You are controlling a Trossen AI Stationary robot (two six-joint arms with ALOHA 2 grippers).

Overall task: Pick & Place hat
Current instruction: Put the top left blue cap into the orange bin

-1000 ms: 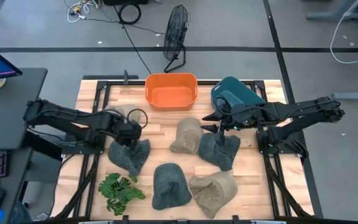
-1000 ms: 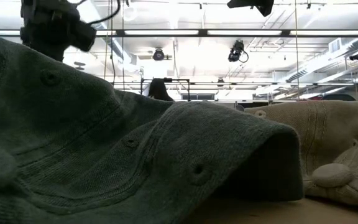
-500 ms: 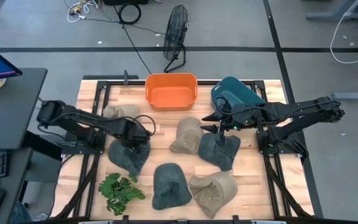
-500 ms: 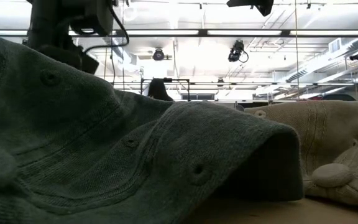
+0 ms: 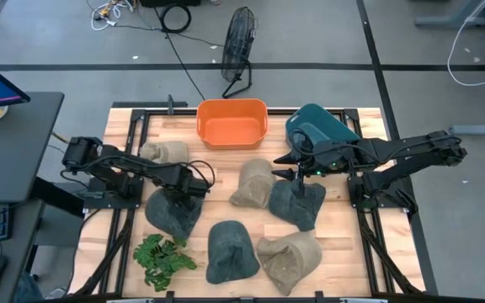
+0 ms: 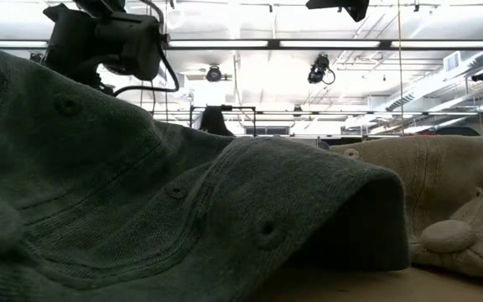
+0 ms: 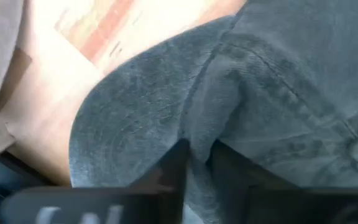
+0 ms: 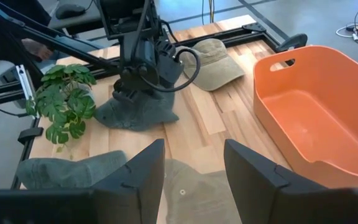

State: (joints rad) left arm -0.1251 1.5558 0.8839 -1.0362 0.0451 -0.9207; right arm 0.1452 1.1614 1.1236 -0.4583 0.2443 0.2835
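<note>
A dark grey hat (image 5: 171,215) lies on the table's left half, also in the right wrist view (image 8: 138,112). My left gripper (image 5: 194,185) stands over its far right part and is shut on it (image 7: 197,163). My right gripper (image 5: 298,166) hovers open (image 8: 194,180) above another dark grey hat (image 5: 297,204), touching nothing. An orange bin (image 5: 231,122) stands at the table's far edge. In the low view the left gripper (image 6: 107,42) shows high behind a dark hat (image 6: 183,218). My left gripper pinches a raised fold of the grey hat's cloth (image 7: 199,140) between its two fingers (image 7: 174,168), beside a seam where the brim meets the crown. It comes from above, pointing down. The rest of the hat lies flat on the table (image 8: 123,118).
Several more hats lie around: tan ones (image 5: 253,183), (image 5: 289,257), (image 5: 165,151), a dark green one (image 5: 230,251) and a teal one (image 5: 318,126). A leafy plant (image 5: 162,252) sits near the table's near left edge. A tan hat (image 6: 443,201) fills the low view's right.
My left gripper has moved down onto the far right part of the grey hat. The hat's upper right corner has drawn in a little under the gripper.
</note>
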